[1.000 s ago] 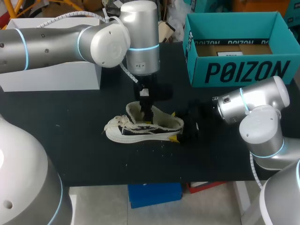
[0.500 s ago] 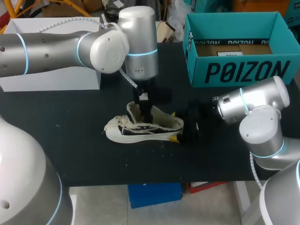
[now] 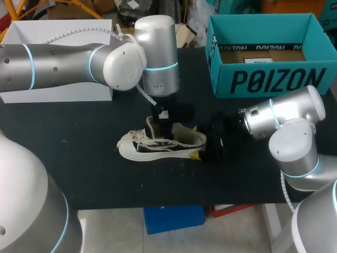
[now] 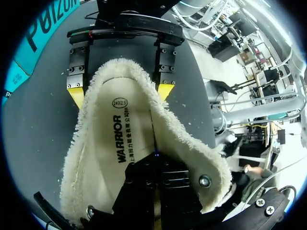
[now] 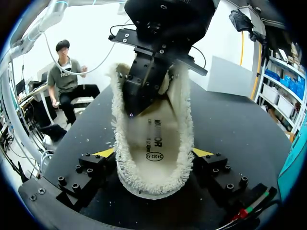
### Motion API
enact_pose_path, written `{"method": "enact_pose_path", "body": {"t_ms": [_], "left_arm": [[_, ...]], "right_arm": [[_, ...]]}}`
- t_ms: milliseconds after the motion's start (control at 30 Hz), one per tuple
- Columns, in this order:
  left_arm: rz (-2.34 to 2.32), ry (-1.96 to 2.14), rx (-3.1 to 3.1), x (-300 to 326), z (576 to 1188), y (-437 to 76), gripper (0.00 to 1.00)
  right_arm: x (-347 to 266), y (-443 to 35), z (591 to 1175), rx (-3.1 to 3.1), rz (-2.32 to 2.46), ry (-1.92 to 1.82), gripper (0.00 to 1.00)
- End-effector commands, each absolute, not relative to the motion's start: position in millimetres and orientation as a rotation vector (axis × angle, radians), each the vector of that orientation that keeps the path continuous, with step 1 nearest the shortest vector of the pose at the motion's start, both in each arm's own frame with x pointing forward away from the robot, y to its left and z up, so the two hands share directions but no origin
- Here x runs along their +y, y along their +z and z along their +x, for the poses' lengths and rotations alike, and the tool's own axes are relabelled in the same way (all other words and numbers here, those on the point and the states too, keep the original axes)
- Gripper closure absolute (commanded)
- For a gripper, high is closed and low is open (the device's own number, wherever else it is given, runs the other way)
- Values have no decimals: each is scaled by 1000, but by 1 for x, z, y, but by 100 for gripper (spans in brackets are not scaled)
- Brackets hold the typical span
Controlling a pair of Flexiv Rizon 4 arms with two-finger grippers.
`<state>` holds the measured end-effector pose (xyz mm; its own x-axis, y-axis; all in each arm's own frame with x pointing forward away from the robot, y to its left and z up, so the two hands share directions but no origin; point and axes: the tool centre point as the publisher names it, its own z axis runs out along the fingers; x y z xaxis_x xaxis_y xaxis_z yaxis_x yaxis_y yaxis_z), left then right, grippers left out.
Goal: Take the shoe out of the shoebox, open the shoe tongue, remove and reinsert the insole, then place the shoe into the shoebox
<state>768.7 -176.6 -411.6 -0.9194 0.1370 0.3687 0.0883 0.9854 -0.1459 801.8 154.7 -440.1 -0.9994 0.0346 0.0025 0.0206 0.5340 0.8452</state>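
A white low shoe [image 3: 158, 147] with fleece lining lies on its sole on the black table [image 3: 79, 163], toe to the left. My left gripper [image 3: 165, 124] comes down into the shoe's opening. In the left wrist view it [image 4: 156, 160] is shut, its tips resting on the printed insole [image 4: 120, 139]; whether it pinches the insole I cannot tell. My right gripper [image 3: 202, 145] holds the heel: in its own view [image 5: 153, 153] both yellow tips press the fleecy heel from two sides. The teal shoebox [image 3: 274, 79] stands open at the back right.
A white box [image 3: 52, 89] stands at the back left, under my left arm. Small white crumbs lie on the table around the shoe. Bare table lies in front of the shoe, up to the front edge.
My left arm has shifted slightly right and lower, bringing its gripper deeper into the shoe. The shoe and my right arm have stayed where they were.
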Motion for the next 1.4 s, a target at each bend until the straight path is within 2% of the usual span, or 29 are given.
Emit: {"method": "enact_pose_path", "body": {"t_ms": [33,567,600,633,733,833,867,967,1400], "left_arm": [[-153,162,-2762,-180,759,-416,100],[-62,125,-2815,-183,755,-427,100],[-57,133,-2819,-182,756,-427,90],[-57,134,-2819,-182,756,-427,73],[-52,134,-2829,-182,757,-428,73],[-40,131,-2840,-181,758,-431,62],[-39,133,-2841,-181,758,-431,62],[-26,128,-2852,-180,760,-433,71],[176,-93,-3092,-169,767,-435,77]], "right_arm": [[155,-441,803,2740,52,1507,100],[155,-441,803,2740,52,1507,100],[155,-441,803,2740,52,1507,100],[155,-441,803,2740,52,1507,100],[155,-441,803,2740,52,1507,100],[155,-441,803,2740,52,1507,100],[155,-441,803,2740,52,1507,100],[155,-441,803,2740,52,1507,100],[155,-441,803,2740,52,1507,100]]}}
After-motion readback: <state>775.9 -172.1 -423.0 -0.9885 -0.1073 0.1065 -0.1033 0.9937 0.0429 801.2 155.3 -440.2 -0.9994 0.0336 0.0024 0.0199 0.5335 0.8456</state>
